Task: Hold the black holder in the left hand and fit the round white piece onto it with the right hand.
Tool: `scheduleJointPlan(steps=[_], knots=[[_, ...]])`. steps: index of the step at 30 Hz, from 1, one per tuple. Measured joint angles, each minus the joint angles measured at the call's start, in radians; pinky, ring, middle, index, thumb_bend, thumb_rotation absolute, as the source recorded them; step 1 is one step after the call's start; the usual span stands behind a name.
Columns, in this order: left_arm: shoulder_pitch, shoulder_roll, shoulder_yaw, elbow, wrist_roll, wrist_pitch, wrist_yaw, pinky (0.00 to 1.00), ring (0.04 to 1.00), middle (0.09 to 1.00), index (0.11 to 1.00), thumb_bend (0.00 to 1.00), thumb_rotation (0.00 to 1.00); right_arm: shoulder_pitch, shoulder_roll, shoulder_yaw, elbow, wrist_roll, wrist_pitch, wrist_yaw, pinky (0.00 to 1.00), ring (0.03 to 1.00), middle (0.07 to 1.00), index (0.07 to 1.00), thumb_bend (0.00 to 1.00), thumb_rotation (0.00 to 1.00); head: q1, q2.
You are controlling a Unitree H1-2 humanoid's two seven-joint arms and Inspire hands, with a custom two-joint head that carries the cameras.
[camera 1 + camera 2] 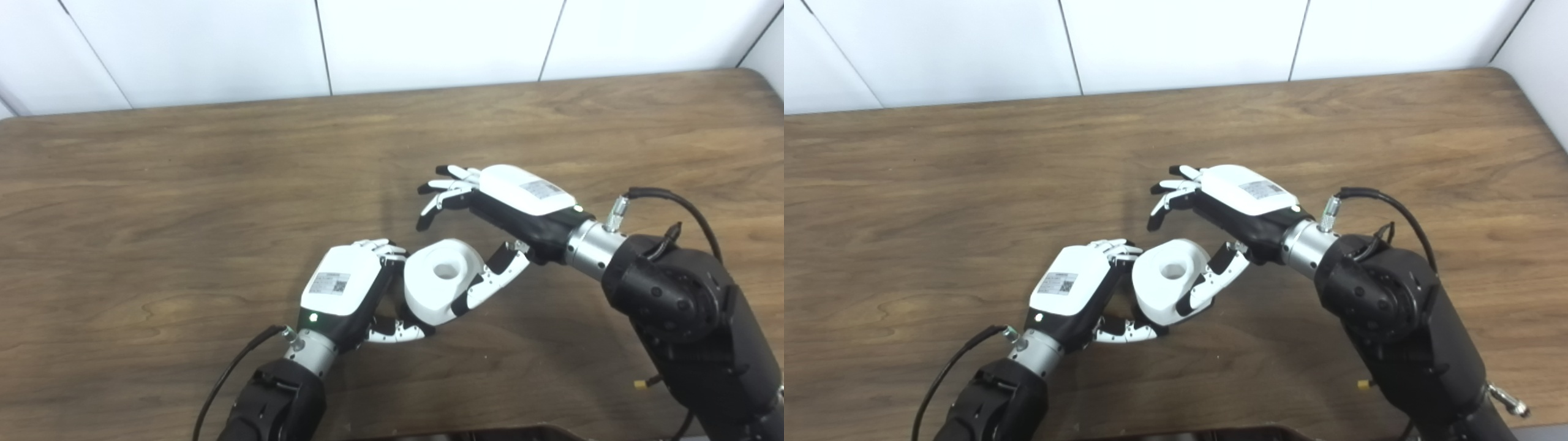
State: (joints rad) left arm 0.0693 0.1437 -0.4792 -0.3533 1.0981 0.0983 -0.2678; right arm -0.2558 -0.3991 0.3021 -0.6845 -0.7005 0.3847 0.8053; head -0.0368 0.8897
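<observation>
The round white piece, with a hole in its top, sits tilted at the fingertips of my left hand. That hand is curled around it from the left, fingers over the far side and thumb under the near side. The black holder is almost wholly hidden under the piece and inside the left hand. My right hand hovers on the piece's right with its fingers spread apart above the far rim. Only its thumb lies against the piece's right side; it holds nothing.
The wooden table runs back to a white panelled wall. My bulky right forearm fills the front right. A dark object's edge shows at the bottom of the picture.
</observation>
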Motion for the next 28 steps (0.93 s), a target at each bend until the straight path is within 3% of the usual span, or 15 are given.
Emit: scheduleJointPlan(steps=[7, 17, 23, 28], knots=[[0.000, 0.000, 0.001, -0.001, 0.000, 0.000, -0.004, 0.83, 0.844, 0.752, 0.487, 0.52, 0.05, -0.029, -0.021, 0.012, -0.002, 0.010, 0.007, 0.074, 1.00, 1.000, 0.996, 0.896, 1.00, 0.47, -0.002, -0.006], [0.000, 0.001, 0.008, -0.001, -0.004, -0.001, -0.004, 0.83, 0.847, 0.754, 0.487, 0.52, 0.05, -0.125, -0.112, 0.004, -0.045, 0.086, 0.078, 0.247, 1.00, 1.000, 1.000, 0.968, 1.00, 0.48, -0.008, -0.014], [0.000, 0.001, 0.012, -0.001, -0.011, -0.002, -0.005, 0.84, 0.850, 0.757, 0.487, 0.52, 0.05, -0.156, -0.109, -0.053, -0.045, 0.088, 0.079, 0.338, 1.00, 1.000, 1.000, 0.986, 1.00, 0.50, -0.011, -0.020], [0.000, 0.004, 0.018, -0.002, -0.024, -0.002, -0.012, 0.85, 0.854, 0.764, 0.488, 0.52, 0.05, -0.156, -0.096, -0.133, -0.065, 0.085, 0.080, 0.350, 1.00, 1.000, 1.000, 0.983, 1.00, 0.50, -0.009, -0.023]])
